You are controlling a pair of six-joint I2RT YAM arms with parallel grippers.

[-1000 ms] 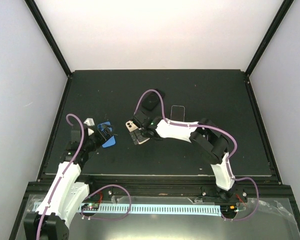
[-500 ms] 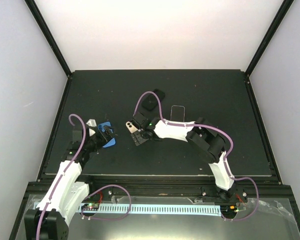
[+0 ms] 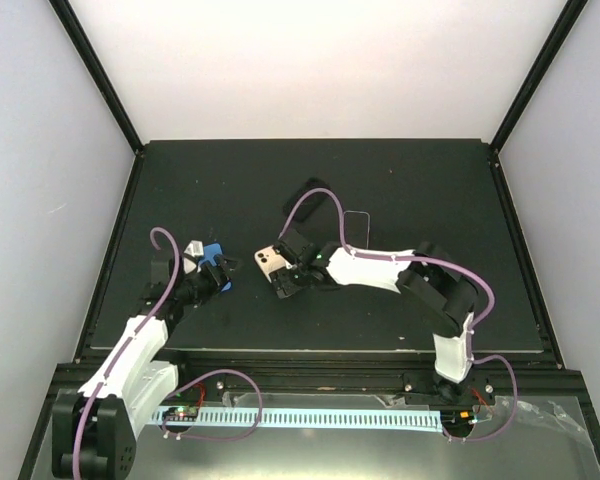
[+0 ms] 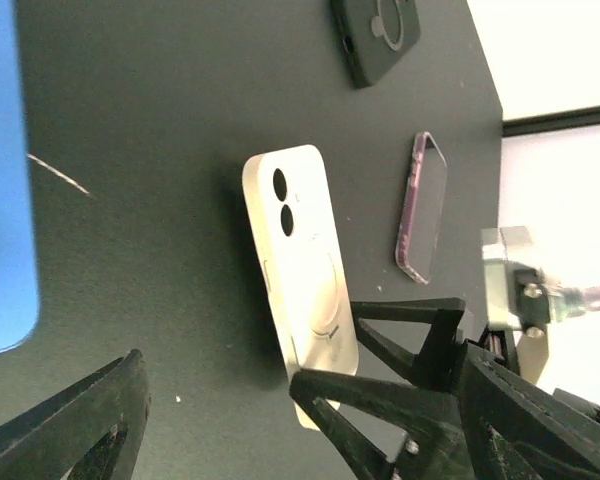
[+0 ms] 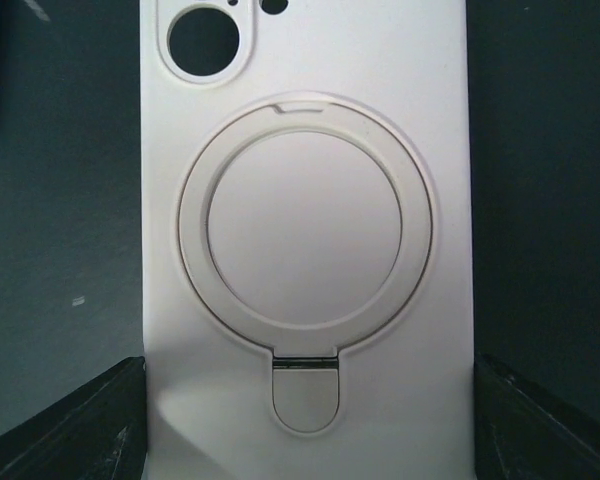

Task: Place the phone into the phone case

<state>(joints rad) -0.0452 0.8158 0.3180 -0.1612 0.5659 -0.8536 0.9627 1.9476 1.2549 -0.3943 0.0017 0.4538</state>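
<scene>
The blue phone (image 3: 213, 252) lies flat on the black table, mostly under my left gripper (image 3: 218, 270). In the left wrist view it shows only as a blue strip (image 4: 5, 200) at the left edge, outside the fingers. The left gripper (image 4: 308, 368) is wide open and empty. The white phone case (image 3: 271, 262), with a ring stand and a camera cutout, is held back-up to the right of the phone. It fills the right wrist view (image 5: 310, 230). My right gripper (image 3: 285, 280) is shut across its width (image 5: 310, 425). The case also shows in the left wrist view (image 4: 300, 290).
A black case (image 3: 312, 188) lies further back on the table; it also shows in the left wrist view (image 4: 380, 35). A clear, pink-rimmed case (image 3: 355, 222) lies to its right, also seen from the left wrist (image 4: 423, 205). The right arm's purple cable (image 3: 305, 200) loops above them.
The left gripper has moved forward and right over the blue phone. The right arm has moved slightly right, and the case in its gripper still shows its white back with the camera end to the left.
</scene>
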